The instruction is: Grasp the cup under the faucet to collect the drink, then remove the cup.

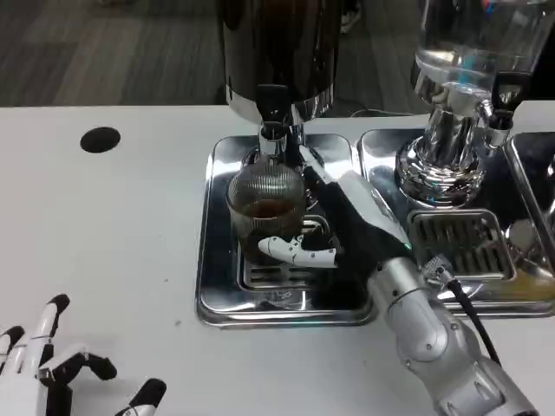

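My right hand (334, 221) is open around the ribbed glass cup (265, 201) under the faucet (272, 130), on the drip tray (217, 295). Part-filled, slippery, breakable: I'll grip mid-wall, level. Left hand (52, 364) hovers spread over the worktop (104, 234).

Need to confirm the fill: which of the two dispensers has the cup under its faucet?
The dark dispenser, left of the clear one. The ribbed glass cup stands under its faucet, the right hand open around it, with brown drink inside.

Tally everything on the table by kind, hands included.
Drink dispensers: 2 — dark one, clear one
Drip trays: 3 —
Cups: 1 — cup
Hands: 2 — left hand, right hand
Total: 8
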Controlling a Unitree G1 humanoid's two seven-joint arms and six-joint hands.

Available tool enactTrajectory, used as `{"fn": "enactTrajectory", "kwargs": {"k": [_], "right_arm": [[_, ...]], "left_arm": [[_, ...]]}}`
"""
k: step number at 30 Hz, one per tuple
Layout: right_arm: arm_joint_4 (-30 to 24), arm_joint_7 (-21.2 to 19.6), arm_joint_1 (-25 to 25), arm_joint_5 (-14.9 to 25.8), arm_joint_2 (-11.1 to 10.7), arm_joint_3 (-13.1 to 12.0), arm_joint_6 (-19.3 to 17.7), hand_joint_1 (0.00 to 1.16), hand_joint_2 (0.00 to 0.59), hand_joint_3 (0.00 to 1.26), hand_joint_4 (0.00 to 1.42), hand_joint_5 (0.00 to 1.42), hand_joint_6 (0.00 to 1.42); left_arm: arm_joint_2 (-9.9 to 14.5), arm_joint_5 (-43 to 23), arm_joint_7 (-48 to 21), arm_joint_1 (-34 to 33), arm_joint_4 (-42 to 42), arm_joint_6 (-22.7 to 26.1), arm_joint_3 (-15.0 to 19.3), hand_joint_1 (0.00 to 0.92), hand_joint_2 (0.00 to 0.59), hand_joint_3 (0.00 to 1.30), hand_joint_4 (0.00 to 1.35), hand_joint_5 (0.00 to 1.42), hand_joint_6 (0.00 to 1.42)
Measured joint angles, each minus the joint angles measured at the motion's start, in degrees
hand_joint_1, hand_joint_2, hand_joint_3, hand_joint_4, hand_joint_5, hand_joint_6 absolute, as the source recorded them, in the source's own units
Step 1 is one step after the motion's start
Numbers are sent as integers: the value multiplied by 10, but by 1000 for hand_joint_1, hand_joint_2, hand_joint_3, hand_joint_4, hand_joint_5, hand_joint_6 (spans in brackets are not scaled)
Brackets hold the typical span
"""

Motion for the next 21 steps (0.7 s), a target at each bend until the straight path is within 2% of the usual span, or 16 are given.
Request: {"fn": "enactTrajectory", "kwargs": {"k": [8, 21], "right_arm": [[11, -17, -4, -2, 16, 2, -2, 739, 174, 4, 109, 73, 155], [45, -28, -24, -4, 16, 4, -14, 731, 182, 13, 86, 65, 161]], "left_arm": [[0, -16, 0, -6, 6, -2, 2, 1, 119, 708, 30, 192, 131], [2, -37, 0, -7, 17, -5, 5, 1, 119, 708, 30, 192, 131]]}}
